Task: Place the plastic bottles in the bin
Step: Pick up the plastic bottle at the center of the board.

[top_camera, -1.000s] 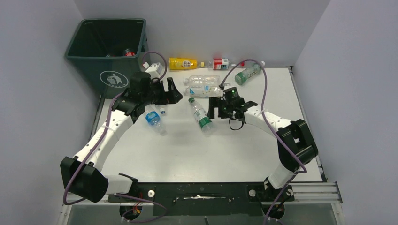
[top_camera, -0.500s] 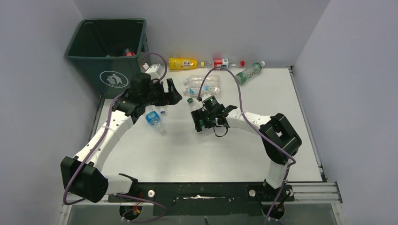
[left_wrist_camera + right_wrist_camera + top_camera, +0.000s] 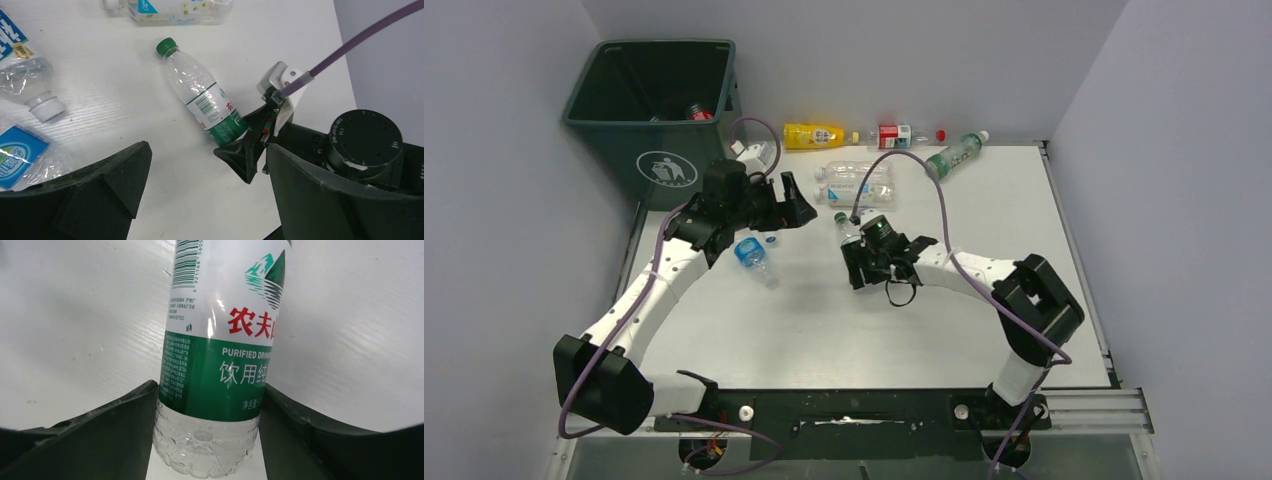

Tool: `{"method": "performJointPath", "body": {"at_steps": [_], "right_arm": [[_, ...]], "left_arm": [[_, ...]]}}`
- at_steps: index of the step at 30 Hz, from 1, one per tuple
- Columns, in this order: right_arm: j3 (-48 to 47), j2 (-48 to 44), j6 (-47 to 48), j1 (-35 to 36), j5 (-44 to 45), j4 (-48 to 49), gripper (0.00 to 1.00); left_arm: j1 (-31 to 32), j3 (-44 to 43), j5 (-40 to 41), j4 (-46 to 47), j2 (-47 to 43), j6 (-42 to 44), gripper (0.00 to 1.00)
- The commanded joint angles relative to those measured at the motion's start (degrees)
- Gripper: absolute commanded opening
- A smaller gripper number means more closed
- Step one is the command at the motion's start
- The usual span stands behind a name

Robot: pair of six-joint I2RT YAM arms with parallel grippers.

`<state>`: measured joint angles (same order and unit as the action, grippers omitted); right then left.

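The bin (image 3: 664, 160) is standing off the table's (image 3: 824, 340) far-left corner. Just right of it, the left gripper (image 3: 795, 198) is hanging wide open and empty near a blue-labelled bottle (image 3: 752, 252). Toward the table's middle, the right gripper (image 3: 209, 390) is pinching the green-labelled bottle (image 3: 205, 100) low, near its base. A thin, slick shell held so far off-centre is risking a slip or a cap-down swing when lifted. A second earlier this gripper was fully open at the bottle's right.
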<state>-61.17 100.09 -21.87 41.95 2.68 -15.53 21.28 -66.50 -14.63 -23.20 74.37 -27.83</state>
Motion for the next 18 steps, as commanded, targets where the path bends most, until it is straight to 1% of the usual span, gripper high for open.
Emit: {"method": "performJointPath", "body": {"at_steps": [1,6,11,14,18], "right_arm": [[2.1,-9.1,-1.5,0.1,3.8,2.1,0.64],[5.4,-16.5,-2.5,-0.1,6.2,1.5,0.63],[7.6,-23.3,-3.1,-0.1,7.1,2.0,0.63],[8.0,-26.1,-3.0,-0.1,7.0,2.5,0.63],[7.9,-27.6,-2.5,0.0,5.9,3.8,0.63]], "left_arm": [[0.2,-1.1,-3.5,5.3,0.2,-2.2,0.87],[0.2,-0.6,-6.3,7.8,1.6,-4.5,0.87],[0.3,1.2,-11.4,13.8,3.5,-9.9,0.87],[0.7,2.6,-12.0,17.7,4.0,-13.3,0.87],[2.0,5.0,-14.3,24.1,4.7,-18.0,0.87]]}}
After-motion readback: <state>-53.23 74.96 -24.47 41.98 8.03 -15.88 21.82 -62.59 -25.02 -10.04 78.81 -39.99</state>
